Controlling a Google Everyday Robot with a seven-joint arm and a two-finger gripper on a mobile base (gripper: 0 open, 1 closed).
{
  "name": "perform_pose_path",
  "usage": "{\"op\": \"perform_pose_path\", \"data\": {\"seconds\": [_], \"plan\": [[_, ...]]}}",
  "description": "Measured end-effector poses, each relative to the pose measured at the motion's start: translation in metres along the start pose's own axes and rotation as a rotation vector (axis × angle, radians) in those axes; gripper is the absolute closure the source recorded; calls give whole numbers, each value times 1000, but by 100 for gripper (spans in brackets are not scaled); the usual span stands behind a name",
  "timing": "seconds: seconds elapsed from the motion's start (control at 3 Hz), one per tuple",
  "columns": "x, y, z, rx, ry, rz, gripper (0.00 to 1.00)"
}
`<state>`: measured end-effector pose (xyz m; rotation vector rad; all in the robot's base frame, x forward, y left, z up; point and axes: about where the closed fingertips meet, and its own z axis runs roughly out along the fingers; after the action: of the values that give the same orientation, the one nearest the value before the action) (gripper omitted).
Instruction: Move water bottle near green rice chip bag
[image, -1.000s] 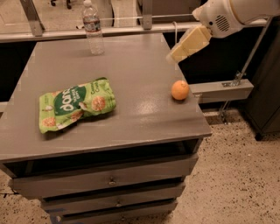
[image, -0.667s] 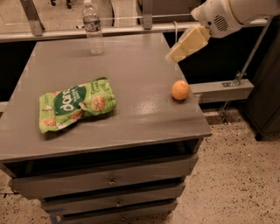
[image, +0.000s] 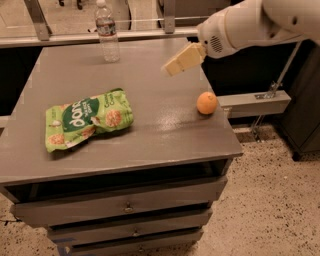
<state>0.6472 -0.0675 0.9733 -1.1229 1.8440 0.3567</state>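
The water bottle stands upright at the back edge of the grey table top, left of the middle, with its white cap at the very top of the view. It is clear plastic with a dark label band around its upper part. Nothing touches it.

The green rice chip bag lies flat on the left part of the table top, nearer the front edge, crinkled, with its printed face up. It is well apart from the bottle, with bare table surface between them.

A small orange fruit rests near the right edge of the table top, about halfway back, well apart from both the bag and the bottle.

The gripper hangs in the air above the right rear part of the table, pointing down and to the left from the white arm that comes in from the upper right corner. It is to the right of the bottle and clearly apart from it, and above and to the left of the fruit. It holds nothing that can be seen, and whether it is wide or narrow cannot be told from this angle.

Below the table top, the front of the cabinet shows stacked drawers with small knobs. The floor to the right is pale and speckled.
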Motion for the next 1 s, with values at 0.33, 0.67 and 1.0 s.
{"op": "perform_pose_path", "data": {"seconds": [0.33,0.67,1.0], "plan": [[-22,-18,60,30,-122,48,0],[-52,-44,114,67,-228,65,0],[-81,-63,163,76,-296,69,0]]}}
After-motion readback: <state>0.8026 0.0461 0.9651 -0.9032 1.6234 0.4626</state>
